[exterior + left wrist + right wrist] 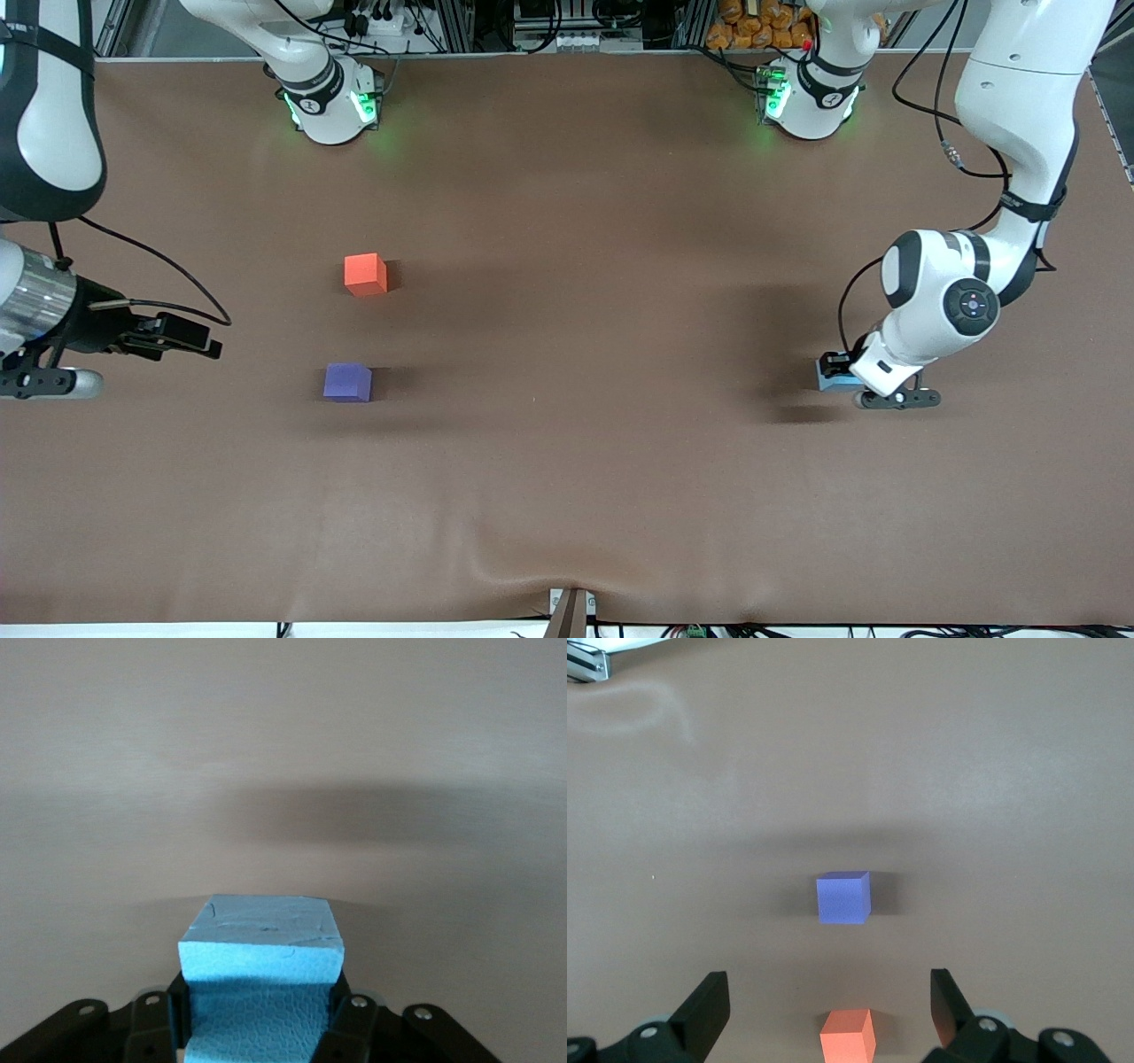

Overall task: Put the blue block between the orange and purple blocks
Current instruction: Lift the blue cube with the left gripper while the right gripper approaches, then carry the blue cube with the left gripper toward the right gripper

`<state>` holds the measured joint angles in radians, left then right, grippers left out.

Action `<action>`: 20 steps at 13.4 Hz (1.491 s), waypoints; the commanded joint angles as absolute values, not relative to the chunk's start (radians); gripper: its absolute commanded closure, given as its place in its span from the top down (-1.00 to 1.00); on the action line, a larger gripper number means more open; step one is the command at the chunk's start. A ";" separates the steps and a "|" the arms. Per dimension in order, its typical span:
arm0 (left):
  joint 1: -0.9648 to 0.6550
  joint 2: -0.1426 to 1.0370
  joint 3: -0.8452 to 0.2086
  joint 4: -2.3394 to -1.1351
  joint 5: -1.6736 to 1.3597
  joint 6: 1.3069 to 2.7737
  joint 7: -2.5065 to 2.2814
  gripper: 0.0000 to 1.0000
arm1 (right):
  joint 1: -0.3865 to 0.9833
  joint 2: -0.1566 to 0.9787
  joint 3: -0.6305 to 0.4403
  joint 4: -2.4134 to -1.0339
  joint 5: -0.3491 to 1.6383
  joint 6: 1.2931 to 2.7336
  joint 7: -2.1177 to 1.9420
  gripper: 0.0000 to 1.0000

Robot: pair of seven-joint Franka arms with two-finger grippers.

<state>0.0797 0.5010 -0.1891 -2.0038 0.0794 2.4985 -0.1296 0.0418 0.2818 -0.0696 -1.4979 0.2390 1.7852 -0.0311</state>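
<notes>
Purple block (347, 383) sits nearer the brown table's (567, 496) front edge than the orange block (365, 274) — my left gripper (837, 377) clamps the blue block (833, 381) toward the left arm's end; my right gripper (828, 1010) waits, spread wide.

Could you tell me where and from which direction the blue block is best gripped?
Grip the blue block across two opposite flat side faces, coming from straight above. It is a plain cube held just off the table, and the left gripper already straddles it that way. The right gripper waits, open.
</notes>
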 commanded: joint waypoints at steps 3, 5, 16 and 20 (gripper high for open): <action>-0.038 0.494 -0.311 -1.919 0.089 2.504 -0.240 -1.00 | 0.054 0.290 -0.066 -1.497 0.242 1.798 -0.020 1.00; -0.142 0.517 -0.310 -1.853 0.089 2.502 -0.343 -1.00 | 0.064 0.291 -0.064 -1.497 0.216 1.802 -0.018 1.00; -0.524 0.836 -0.279 -1.290 0.086 2.255 -0.750 -1.00 | 0.268 0.379 -0.063 -1.513 0.225 1.847 0.262 1.00; -0.621 0.897 -0.238 -1.218 0.080 2.263 -0.834 -1.00 | 0.357 0.457 -0.064 -1.546 0.219 1.969 0.287 1.00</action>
